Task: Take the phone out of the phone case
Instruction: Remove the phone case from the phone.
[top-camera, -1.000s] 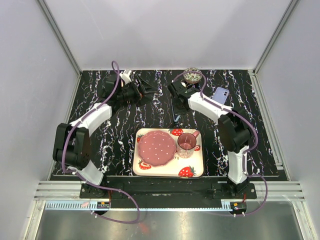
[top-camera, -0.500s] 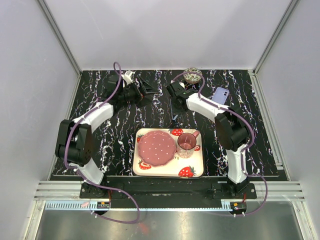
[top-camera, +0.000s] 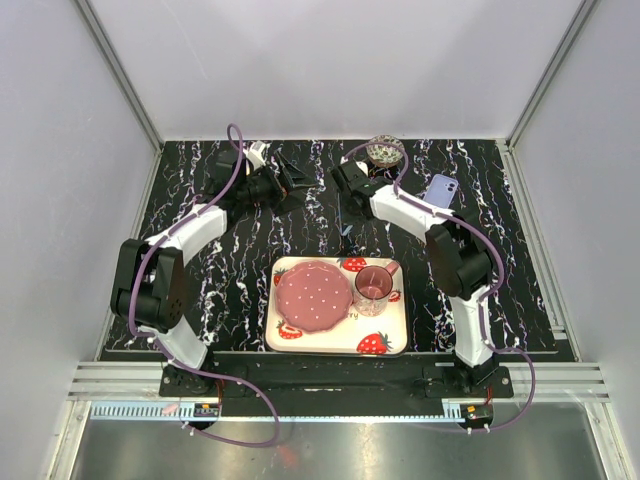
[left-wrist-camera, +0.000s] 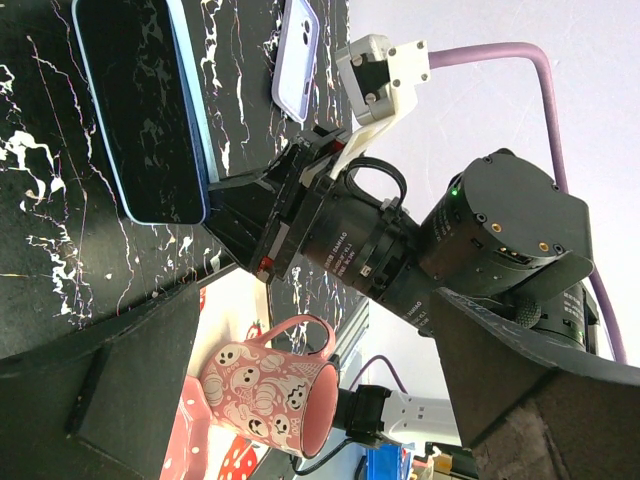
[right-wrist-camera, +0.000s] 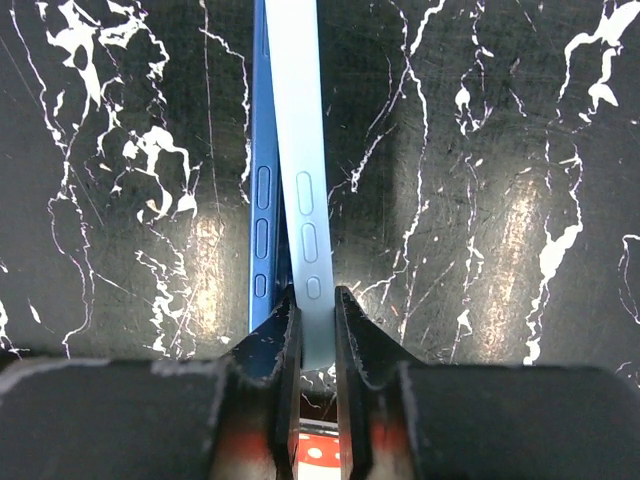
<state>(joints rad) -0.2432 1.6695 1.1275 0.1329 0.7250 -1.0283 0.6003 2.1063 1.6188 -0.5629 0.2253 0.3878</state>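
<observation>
The right hand (right-wrist-camera: 312, 312) is clamped on one end of the sky-blue phone case (right-wrist-camera: 297, 140), held edge-up over the table (right-wrist-camera: 480, 150), the darker blue phone (right-wrist-camera: 262, 190) angled slightly off its side. The left hand (top-camera: 292, 180) gapes wide nearby, empty.

R tool (right-wrist-camera: 315, 312) pinches phone case (right-wrist-camera: 300, 150) edge-on, blue phone (right-wrist-camera: 262, 150) touching alongside.

At 6 o'clock on the bench (top-camera: 230, 270) sits the tray (top-camera: 335, 345), carrying the plate (top-camera: 313, 298) with the mug (top-camera: 373, 288) at its 3 o'clock. Past the tray at 12 o'clock the phone case (top-camera: 341, 215) stands on edge, the phone (right-wrist-camera: 262, 180) alongside, one end pinched by the right hand (right-wrist-camera: 313, 305). The bowl (top-camera: 384, 151) lies at 1 o'clock, the second phone (top-camera: 441, 189) at 2, the left hand (top-camera: 292, 180) at 11.
</observation>
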